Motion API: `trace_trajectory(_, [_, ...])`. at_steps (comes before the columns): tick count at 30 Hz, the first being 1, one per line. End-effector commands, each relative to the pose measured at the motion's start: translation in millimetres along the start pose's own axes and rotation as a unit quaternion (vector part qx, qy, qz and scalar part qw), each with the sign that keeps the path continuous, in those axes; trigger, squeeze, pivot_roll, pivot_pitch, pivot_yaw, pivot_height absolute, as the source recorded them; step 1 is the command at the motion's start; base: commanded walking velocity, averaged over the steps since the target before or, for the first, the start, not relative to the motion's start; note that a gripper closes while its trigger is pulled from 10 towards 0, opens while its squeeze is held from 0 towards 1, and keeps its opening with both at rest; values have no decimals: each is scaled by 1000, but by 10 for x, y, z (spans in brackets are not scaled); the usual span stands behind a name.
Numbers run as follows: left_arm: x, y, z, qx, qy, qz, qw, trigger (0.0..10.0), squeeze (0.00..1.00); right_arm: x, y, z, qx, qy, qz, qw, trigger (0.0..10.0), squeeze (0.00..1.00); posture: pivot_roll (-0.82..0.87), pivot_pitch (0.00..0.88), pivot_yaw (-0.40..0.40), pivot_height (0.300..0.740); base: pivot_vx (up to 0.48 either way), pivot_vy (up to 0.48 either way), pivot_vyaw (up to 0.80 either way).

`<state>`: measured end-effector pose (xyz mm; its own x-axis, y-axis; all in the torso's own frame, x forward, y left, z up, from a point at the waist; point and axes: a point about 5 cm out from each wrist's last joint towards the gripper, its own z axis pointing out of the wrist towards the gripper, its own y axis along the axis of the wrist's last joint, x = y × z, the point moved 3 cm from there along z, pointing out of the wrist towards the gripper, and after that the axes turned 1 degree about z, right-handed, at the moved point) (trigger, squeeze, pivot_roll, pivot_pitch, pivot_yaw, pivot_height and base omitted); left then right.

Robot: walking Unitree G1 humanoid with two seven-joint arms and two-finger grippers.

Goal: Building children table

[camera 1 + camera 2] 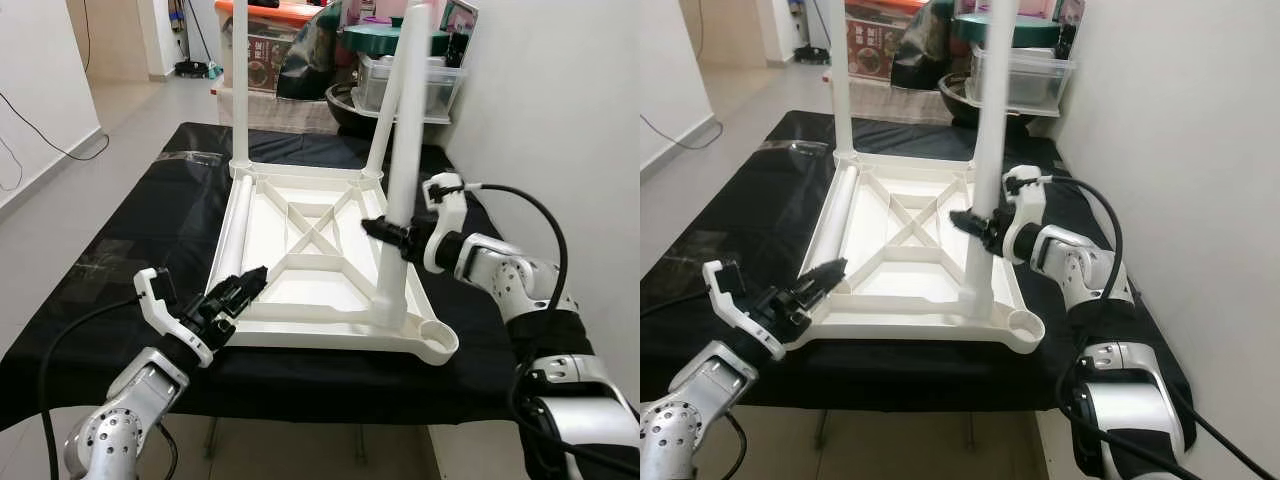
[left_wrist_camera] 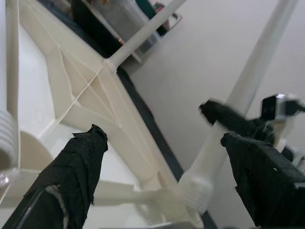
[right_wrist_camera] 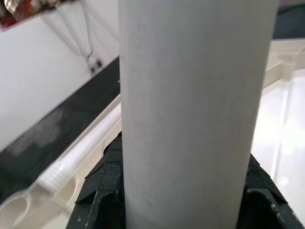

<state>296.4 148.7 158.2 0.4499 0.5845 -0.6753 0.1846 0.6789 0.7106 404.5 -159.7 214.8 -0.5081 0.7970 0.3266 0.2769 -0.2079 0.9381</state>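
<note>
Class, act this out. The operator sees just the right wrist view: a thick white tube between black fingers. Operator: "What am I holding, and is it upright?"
Observer: The right gripper grips a white plastic table leg upright near the right front of the upturned white plastic tabletop.
Operator: How many legs stand?
Observer: Two, besides the one you hold. A fourth white leg lies loose along the tabletop's left side.
Operator: Where is my other arm?
Observer: The left gripper is open, by that loose leg's near end.
</note>
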Motion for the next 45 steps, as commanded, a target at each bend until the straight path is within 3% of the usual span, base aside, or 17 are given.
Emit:
trace_trajectory(1, [15, -74, -5, 19, 2, 15, 1000, 10000, 0, -47, 73, -7, -27, -24, -5, 999, 0, 0, 79, 0, -95, 740, 0, 0, 0])
trace_trajectory(3, [10, -101, 0, 27, 0, 23, 999, 10000, 0, -68, 87, -7, -38, -36, -6, 999, 0, 0, 79, 0, -95, 740, 0, 0, 0])
trace_trajectory(6, [46, -185, -22, 56, 12, 65, 996, 10000, 0, -319, 111, -78, -62, -118, -14, 991, 0, 0, 88, 0, -96, 740, 0, 0, 0])
trace_trajectory(10, [114, -176, -76, 55, 31, 67, 996, 10000, 0, -471, 105, -138, -73, -163, -14, 984, 0, 0, 90, 0, -99, 740, 0, 0, 0])
trace_trajectory(14, [131, -180, -85, 55, 36, 66, 996, 10000, 0, -499, 116, -149, -80, -172, -7, 982, 0, 0, 86, 0, -97, 740, 0, 0, 0])
trace_trajectory(18, [127, -261, -84, 66, 35, 73, 995, 10000, 0, -502, 224, -168, -125, -166, 52, 977, 0, 0, 80, 0, -92, 740, 0, 0, 0])
trace_trajectory(21, [110, -284, -80, 70, 29, 77, 994, 10000, 0, -454, 218, -148, -131, -146, 54, 979, 0, 0, 82, 0, -93, 740, 0, 0, 0])
trace_trajectory(26, [51, -314, -118, 80, 6, 82, 993, 10000, 0, -356, 175, -88, -143, -99, 102, 979, 0, 0, 86, 0, -92, 740, 0, 0, 0])
trace_trajectory(32, [35, -326, -123, 83, -2, 81, 993, 10000, 0, -281, 158, -46, -152, -74, 115, 979, 0, 0, 85, 0, -91, 740, 0, 0, 0])
trace_trajectory(38, [-109, -409, -131, 102, -51, 69, 991, 10000, 0, 70, 196, -5, -172, 46, 97, 979, 0, 0, 79, 0, -88, 740, 0, 0, 0])
trace_trajectory(40, [-109, -409, -131, 102, -51, 69, 991, 10000, 0, 70, 196, -5, -172, 46, 97, 979, 0, 0, 79, 0, -88, 740, 0, 0, 0])
trace_trajectory(45, [-193, -467, -180, 127, -86, 71, 986, 10000, 0, 255, 196, 47, -167, 101, 86, 977, 0, 0, 93, 0, -94, 740, 0, 0, 0])
